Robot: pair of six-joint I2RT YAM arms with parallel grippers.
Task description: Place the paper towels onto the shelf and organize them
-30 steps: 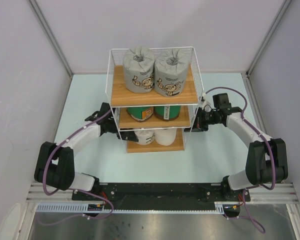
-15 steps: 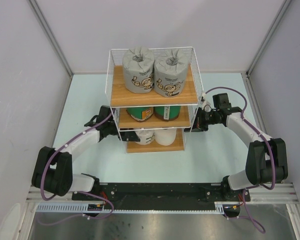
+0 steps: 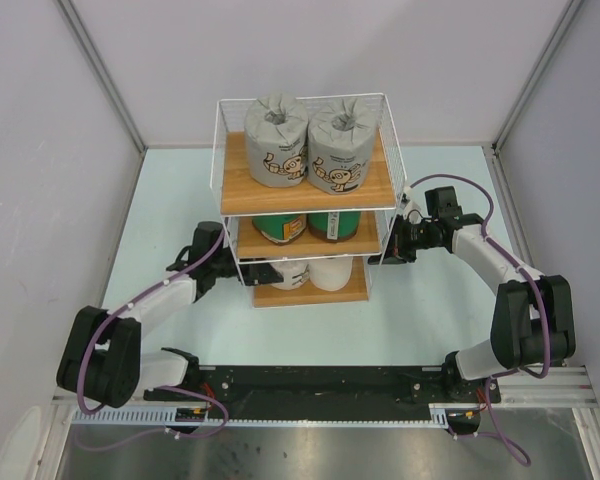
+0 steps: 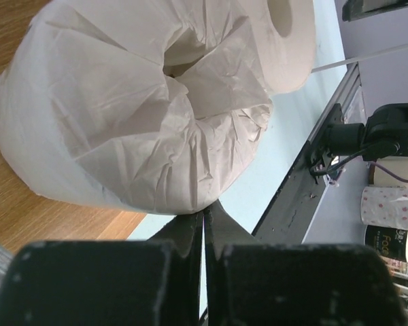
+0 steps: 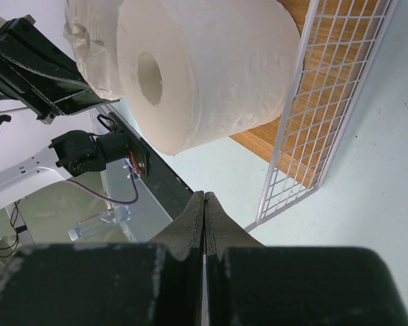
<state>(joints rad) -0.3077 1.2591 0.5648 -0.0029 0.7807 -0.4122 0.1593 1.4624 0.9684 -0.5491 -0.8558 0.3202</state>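
Note:
The shelf point(image 3: 238, 188) stands mid-table with paper towels on the top and bottom boards. Two grey cartoon-print rolls point(image 3: 278, 140) sit on top, two green containers point(image 3: 280, 228) in the middle. On the bottom board point(image 4: 27, 204) a white-wrapped roll point(image 4: 136, 115) lies beside a bare white roll point(image 5: 211, 68). My left gripper point(image 4: 204, 212) is shut and empty, its tips against the white-wrapped roll's side. My right gripper point(image 5: 204, 197) is also shut and empty. It hangs just outside the shelf's right wire side point(image 5: 326, 115), level with the bottom tier.
White walls close in the pale table point(image 3: 420, 310) at the back and on both sides. The black base rail point(image 3: 310, 385) runs along the near edge. Off the table, beyond the rail, stand a spotted cup point(image 4: 387, 205) and other containers.
The left arm has shifted a little, keeping its shut gripper at the bottom tier's left side. The right arm has not moved.

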